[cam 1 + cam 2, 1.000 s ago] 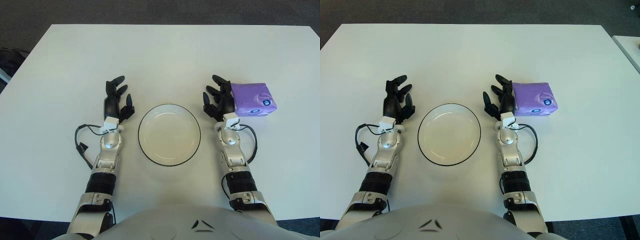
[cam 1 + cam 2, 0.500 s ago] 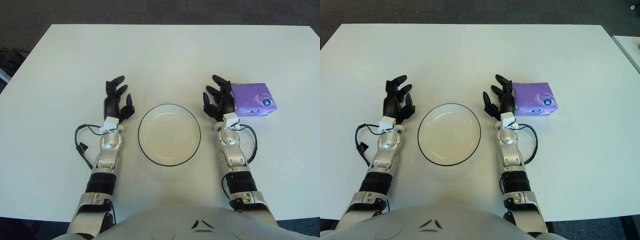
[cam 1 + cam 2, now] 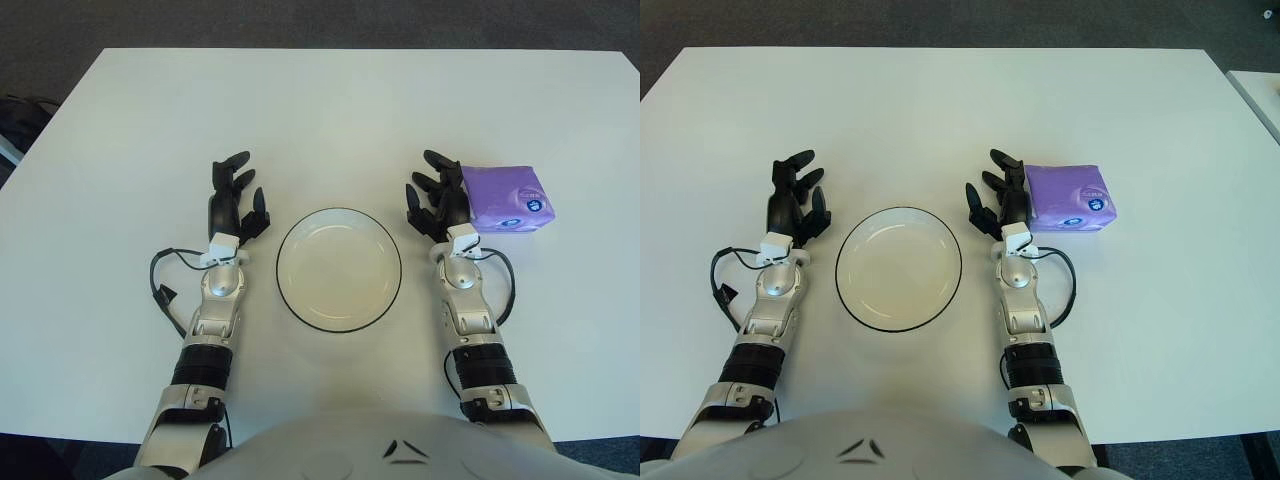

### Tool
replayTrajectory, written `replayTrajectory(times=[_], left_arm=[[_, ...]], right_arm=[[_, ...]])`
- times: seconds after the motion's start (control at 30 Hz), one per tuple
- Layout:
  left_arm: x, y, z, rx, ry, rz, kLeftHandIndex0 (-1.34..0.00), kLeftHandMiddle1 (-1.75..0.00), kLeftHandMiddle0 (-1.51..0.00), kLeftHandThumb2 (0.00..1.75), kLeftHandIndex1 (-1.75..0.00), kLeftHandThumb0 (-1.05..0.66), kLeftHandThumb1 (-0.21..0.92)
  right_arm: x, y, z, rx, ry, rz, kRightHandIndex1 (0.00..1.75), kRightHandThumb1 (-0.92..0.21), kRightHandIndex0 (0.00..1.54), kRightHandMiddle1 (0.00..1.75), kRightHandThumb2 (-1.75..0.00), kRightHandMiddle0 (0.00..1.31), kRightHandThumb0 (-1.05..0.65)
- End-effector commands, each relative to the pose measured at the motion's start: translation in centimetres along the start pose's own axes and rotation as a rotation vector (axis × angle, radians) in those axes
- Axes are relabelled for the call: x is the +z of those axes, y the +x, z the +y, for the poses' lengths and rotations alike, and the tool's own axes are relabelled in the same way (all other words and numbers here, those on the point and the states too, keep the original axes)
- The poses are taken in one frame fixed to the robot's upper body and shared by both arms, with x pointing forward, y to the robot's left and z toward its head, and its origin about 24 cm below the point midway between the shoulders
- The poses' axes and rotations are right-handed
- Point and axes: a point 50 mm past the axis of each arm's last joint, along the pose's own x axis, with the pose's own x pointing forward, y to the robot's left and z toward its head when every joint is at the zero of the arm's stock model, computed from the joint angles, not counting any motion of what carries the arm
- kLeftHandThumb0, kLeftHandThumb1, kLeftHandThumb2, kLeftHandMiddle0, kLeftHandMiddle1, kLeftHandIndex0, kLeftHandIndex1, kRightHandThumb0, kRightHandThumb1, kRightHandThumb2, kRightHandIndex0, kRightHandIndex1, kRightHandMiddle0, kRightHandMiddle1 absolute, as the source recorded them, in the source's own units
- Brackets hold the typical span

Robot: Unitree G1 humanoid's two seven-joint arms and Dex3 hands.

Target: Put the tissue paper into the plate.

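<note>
A purple pack of tissue paper (image 3: 506, 198) lies on the white table, right of the plate. The white plate (image 3: 339, 312) with a dark rim sits between my two hands and holds nothing. My right hand (image 3: 437, 198) is just left of the pack, its black fingers spread and almost touching the pack's left edge, holding nothing. My left hand (image 3: 233, 198) shows to the left of the plate, fingers spread and holding nothing.
The white table (image 3: 330, 110) stretches far beyond the hands. Dark floor lies past its far edge. A second white surface (image 3: 1258, 90) shows at the right edge in the right eye view.
My right hand has crept very slightly toward the tissue pack; the left hand, the plate and the pack have not moved.
</note>
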Motion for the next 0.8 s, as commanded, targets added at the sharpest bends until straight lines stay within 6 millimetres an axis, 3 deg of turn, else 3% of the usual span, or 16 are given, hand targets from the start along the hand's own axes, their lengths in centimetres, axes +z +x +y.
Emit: replayTrajectory(times=[0.0, 0.77], left_arm=[[-4.1, -3.1, 0.0, -0.019, 0.052, 0.199, 0.00, -0.66, -0.29, 0.78, -0.94, -0.63, 0.92], [-4.6, -2.7, -0.7, -0.033, 0.034, 0.198, 0.00, -0.66, -0.29, 0.79, -0.93, -0.61, 0.92]], right_arm=[[0.1, 0.3, -0.6, -0.006, -0.038, 0.027, 0.58, -0.83, 0.31, 0.74, -0.55, 0.00, -0.53], [6.9, 5.9, -2.8, -0.016, -0.330, -0.252, 0.62, -0.92, 0.29, 0.74, -0.44, 0.00, -0.64]])
